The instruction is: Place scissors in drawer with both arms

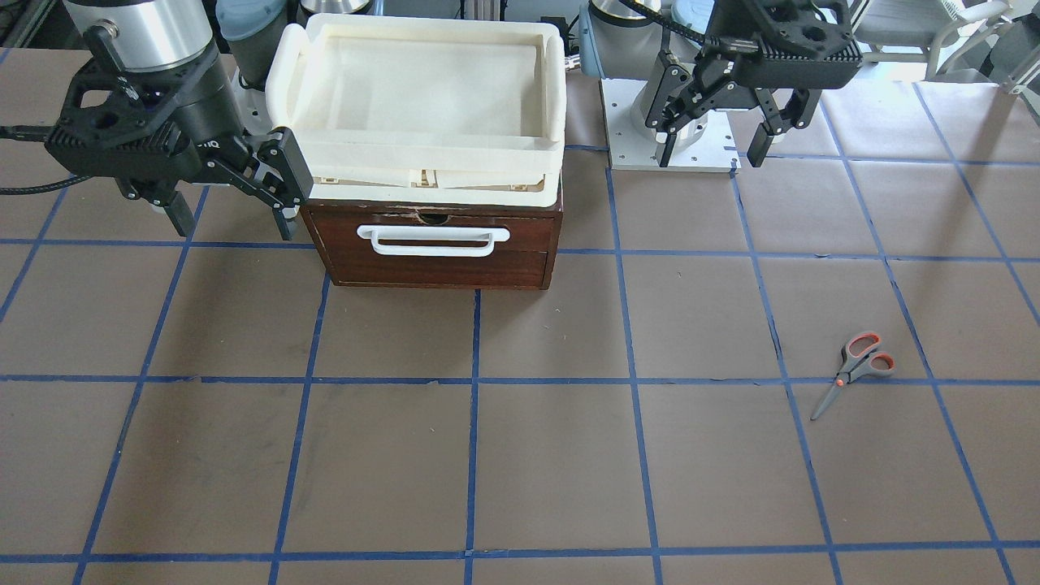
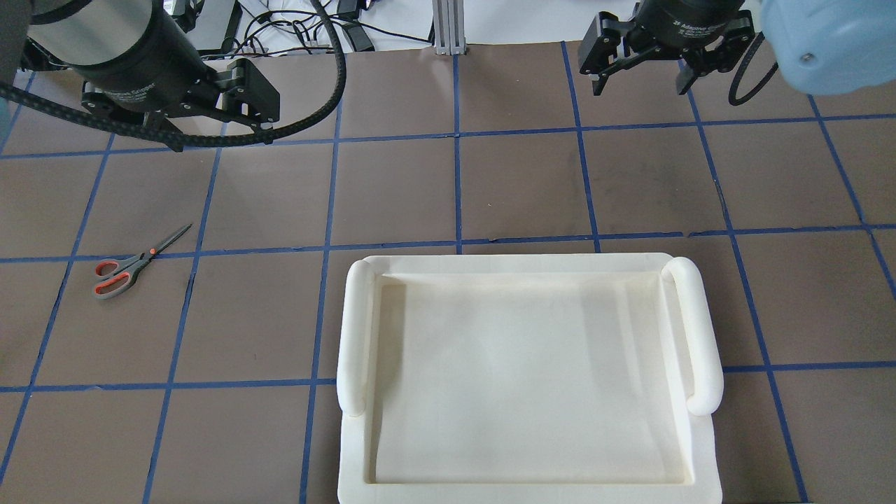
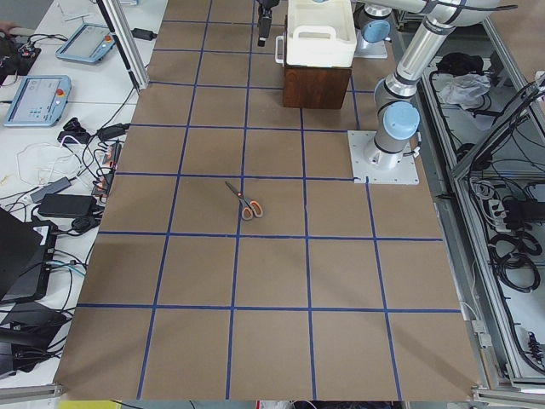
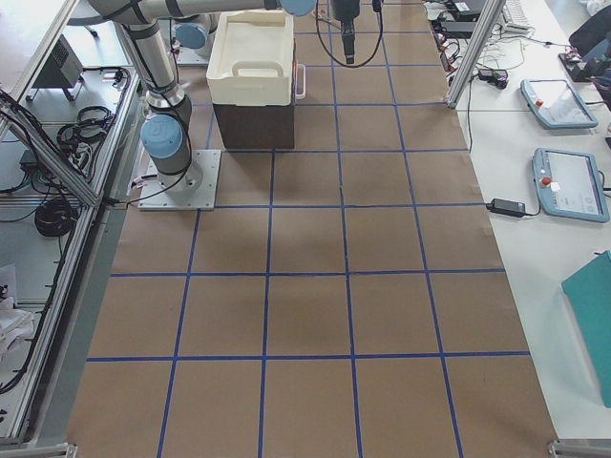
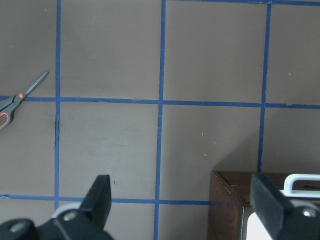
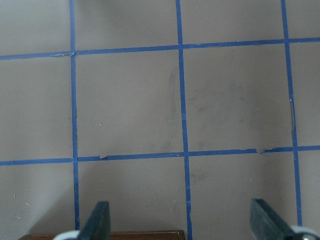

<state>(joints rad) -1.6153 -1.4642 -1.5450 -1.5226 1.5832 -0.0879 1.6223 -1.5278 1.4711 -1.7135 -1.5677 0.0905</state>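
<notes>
Silver-grey jointed arms (image 3: 416, 53) with light-blue joint caps (image 3: 398, 120), black ribbed cables (image 2: 341, 66) and black two-finger jaws.

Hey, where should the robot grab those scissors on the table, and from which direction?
Grip the scissors across the narrow neck by the orange pivot, coming straight down from above. They lie flat and closed on the table, so the fingers should straddle them crosswise. The open left gripper is probably the one to use, being on their side.

A brown paper-covered desk (image 4: 305, 315) is gridded with blue tape lines (image 4: 267, 274). Beside it, a white side table (image 4: 535, 286) carries two grey-blue teach pendants (image 4: 571, 183). A slanted aluminium frame post (image 4: 474, 52) stands near.
</notes>
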